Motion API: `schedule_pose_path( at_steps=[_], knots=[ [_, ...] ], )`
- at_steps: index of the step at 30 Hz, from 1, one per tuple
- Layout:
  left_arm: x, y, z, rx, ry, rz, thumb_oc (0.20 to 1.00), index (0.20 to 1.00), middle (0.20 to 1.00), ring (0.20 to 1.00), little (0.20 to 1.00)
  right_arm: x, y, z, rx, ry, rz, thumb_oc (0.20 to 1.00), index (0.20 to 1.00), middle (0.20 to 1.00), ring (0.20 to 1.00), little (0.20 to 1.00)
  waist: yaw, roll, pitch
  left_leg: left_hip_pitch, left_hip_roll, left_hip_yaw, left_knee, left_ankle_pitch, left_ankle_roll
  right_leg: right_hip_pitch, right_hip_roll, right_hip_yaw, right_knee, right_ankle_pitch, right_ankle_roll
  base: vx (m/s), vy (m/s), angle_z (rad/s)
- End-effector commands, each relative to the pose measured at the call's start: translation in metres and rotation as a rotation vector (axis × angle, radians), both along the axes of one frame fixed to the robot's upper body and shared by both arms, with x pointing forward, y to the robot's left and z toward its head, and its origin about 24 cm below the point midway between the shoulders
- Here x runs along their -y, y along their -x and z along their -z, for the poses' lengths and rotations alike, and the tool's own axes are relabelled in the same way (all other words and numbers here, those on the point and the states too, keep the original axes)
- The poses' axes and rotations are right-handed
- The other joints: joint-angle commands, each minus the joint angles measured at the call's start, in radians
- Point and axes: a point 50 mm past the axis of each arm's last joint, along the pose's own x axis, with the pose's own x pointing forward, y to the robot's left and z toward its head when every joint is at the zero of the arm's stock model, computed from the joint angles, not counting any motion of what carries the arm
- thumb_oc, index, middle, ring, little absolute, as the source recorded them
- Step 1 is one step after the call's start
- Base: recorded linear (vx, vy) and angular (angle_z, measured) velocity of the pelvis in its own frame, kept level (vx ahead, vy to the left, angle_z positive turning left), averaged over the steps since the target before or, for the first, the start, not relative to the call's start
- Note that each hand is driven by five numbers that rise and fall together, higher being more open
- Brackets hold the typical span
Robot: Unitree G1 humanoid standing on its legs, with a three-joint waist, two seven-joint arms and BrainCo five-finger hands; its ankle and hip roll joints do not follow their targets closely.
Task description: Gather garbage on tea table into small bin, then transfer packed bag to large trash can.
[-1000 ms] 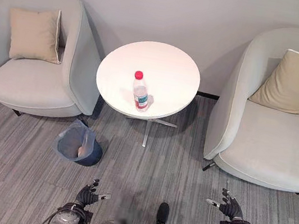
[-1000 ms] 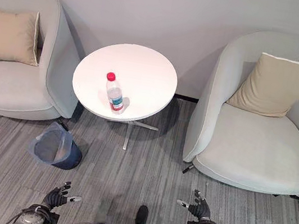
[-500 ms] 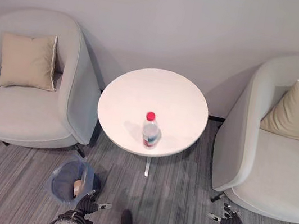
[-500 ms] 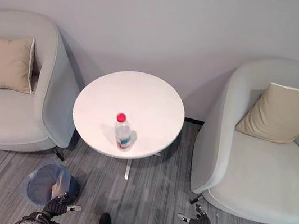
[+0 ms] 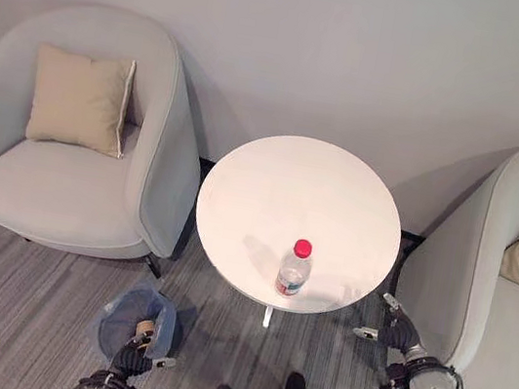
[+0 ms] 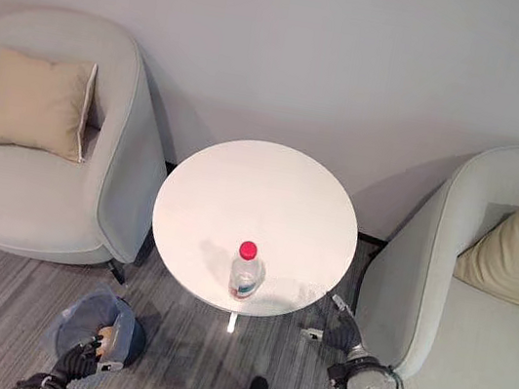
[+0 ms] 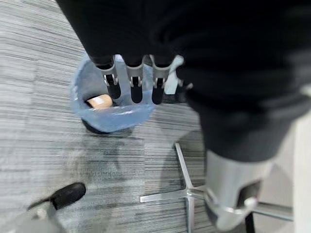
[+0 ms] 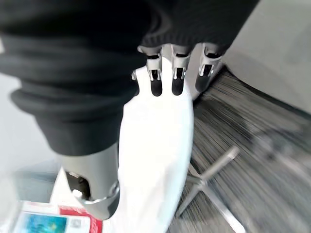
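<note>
**Bottle not yet binned; both hands empty**

The round tea table (image 5: 338,197) serves as the landmark. Nearest the robot, the left hand (image 5: 137,357) hangs low over the small bin (image 5: 121,319), which stands on the carpet on the near left side of the table. Its fingers (image 7: 133,87) slant down toward the blue liner, relaxed and holding nothing. A tan scrap (image 7: 99,101) already lies inside the bin, so some gathering looks done.

The right hand (image 5: 394,330) is raised at the table's near right edge, fingers (image 8: 164,77) spread and straight, just short of the top and gripping nothing.

The plastic bottle (image 5: 293,269) with a red cap stands upright on the near part of the table, a little way from the right hand and untouched. I judge it the one piece of garbage left to gather; after that, the bag has yet to be packed and carried to the large can.

Beyond the table, an armchair stands on each side, each with a beige cushion (image 5: 79,99).
</note>
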Motion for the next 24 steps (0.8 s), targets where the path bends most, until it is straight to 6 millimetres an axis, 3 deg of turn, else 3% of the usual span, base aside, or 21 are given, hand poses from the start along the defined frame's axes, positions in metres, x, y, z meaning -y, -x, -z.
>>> schedule_pose_path(
  at_steps=[1,7,13,24],
  knots=[
    [-0.002,-0.024,-0.010,0.077,-0.032,0.058,1.000,1.000,1.000,1.000,1.000,-0.015,-0.015,-0.025,0.121,0.001,-0.121,1.000,1.000,1.000,1.000,1.000,-0.003,-0.025,-0.012,-0.114,0.045,-0.032,0.067,0.010,-0.056,0.095,-0.008,-0.002,0.010,-0.162,0.053,0.02,-0.035,0.25],
    [-0.001,-0.017,-0.006,0.052,-0.026,0.047,1.000,1.000,1.000,1.000,1.000,-0.027,-0.021,-0.028,0.141,-0.022,-0.165,1.000,1.000,1.000,1.000,1.000,0.007,-0.020,-0.024,-0.099,0.043,-0.050,0.049,0.019,-0.063,0.136,-0.004,-0.031,-0.017,-0.170,0.049,0.04,-0.025,0.14],
    [-0.003,-0.003,0.001,-0.002,-0.028,0.030,1.000,1.000,1.000,1.000,1.000,-0.052,-0.032,-0.028,0.154,-0.079,-0.220,1.000,1.000,1.000,1.000,1.000,0.029,-0.013,-0.040,-0.073,0.035,-0.067,0.023,0.022,-0.063,0.167,-0.003,-0.055,-0.031,-0.181,0.047,0.06,0.009,0.14],
    [-0.002,0.006,0.006,-0.028,-0.020,-0.009,1.000,1.000,1.000,1.000,1.000,-0.078,-0.034,-0.009,0.123,-0.225,-0.131,1.000,1.000,1.000,1.000,1.000,0.057,0.003,-0.032,-0.072,0.021,-0.103,-0.007,0.029,-0.059,0.162,-0.011,-0.095,-0.029,-0.187,0.051,0.03,0.034,0.16]
  ],
)
